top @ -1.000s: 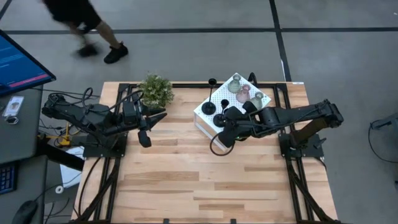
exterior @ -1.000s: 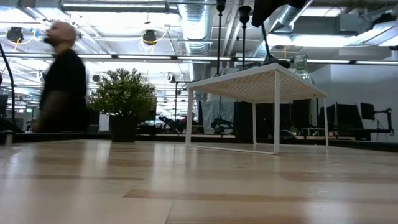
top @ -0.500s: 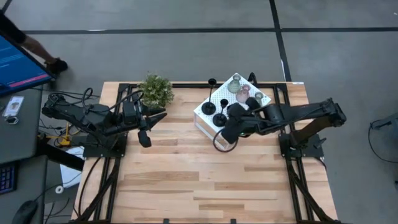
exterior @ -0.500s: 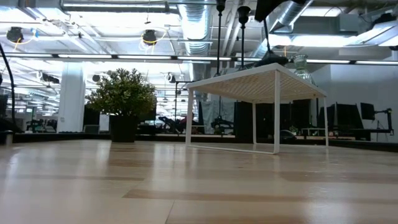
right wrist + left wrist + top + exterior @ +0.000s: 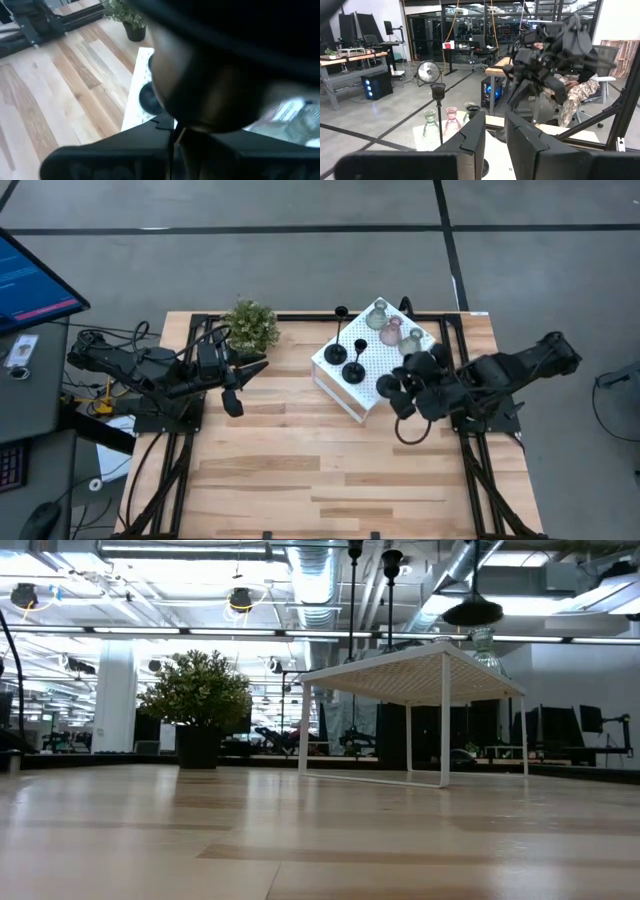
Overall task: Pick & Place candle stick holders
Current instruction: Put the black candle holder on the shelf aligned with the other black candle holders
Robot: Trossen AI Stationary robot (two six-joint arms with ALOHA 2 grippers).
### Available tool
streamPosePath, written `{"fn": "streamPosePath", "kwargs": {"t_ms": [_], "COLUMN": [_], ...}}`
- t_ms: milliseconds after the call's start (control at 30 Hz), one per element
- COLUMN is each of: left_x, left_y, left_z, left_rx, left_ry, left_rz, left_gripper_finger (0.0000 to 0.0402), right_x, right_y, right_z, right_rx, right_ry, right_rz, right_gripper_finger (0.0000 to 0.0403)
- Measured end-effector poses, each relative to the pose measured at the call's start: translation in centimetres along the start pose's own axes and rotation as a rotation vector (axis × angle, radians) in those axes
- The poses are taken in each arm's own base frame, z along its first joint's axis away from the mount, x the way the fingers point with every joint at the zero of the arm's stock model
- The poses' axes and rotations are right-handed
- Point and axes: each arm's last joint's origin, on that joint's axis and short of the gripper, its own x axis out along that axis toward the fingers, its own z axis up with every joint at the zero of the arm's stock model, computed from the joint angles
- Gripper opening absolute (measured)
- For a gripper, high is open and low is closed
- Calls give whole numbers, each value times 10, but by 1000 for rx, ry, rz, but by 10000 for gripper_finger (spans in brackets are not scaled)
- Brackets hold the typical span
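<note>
Your right pincer (image 5: 400,394), right of centre in the high view, is clenched on the thin stem of a black candle stick holder (image 5: 472,612) hanging clear above the white box (image 5: 420,665) on the bench (image 5: 300,470); it looks light, rigid and bottom-heavy, so keep hold of the stem, while the left pincer (image 5: 232,402) waits mid-left, slightly parted and empty.

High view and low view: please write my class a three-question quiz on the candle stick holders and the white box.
1. True or false: on the white perforated box, the pink glass holder stands between the two greenish glass holders.
2. How many black candle stick holders stand on the box? A one, B two, C three.
3. Complete: the right tool is shut on a ____, held in the air above the box.

Key: 1 true; 2 B; 3 black candle stick holder.
</note>
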Motion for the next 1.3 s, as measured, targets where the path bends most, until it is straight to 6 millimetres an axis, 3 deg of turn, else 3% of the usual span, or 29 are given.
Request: {"fn": "streamPosePath", "kwargs": {"t_ms": [100, 700, 1033, 1300], "left_x": [0, 0, 0, 0], "left_y": [0, 0, 0, 0], "left_z": [0, 0, 0, 0], "left_rx": [1, 0, 0, 0], "left_ry": [0, -2, -2, -2], "left_rz": [0, 1, 1, 1], "left_gripper_finger": [72, 72, 72, 72], "right_x": [1, 42, 46, 62], "right_y": [-1, 5, 3, 17], "right_z": [-11, 1, 3, -4], "right_rx": [56, -4, -7, -49], "right_ry": [-25, 31, 46, 97], "right_rz": [38, 18, 29, 13], "right_gripper_finger": [5, 5, 5, 5]}}
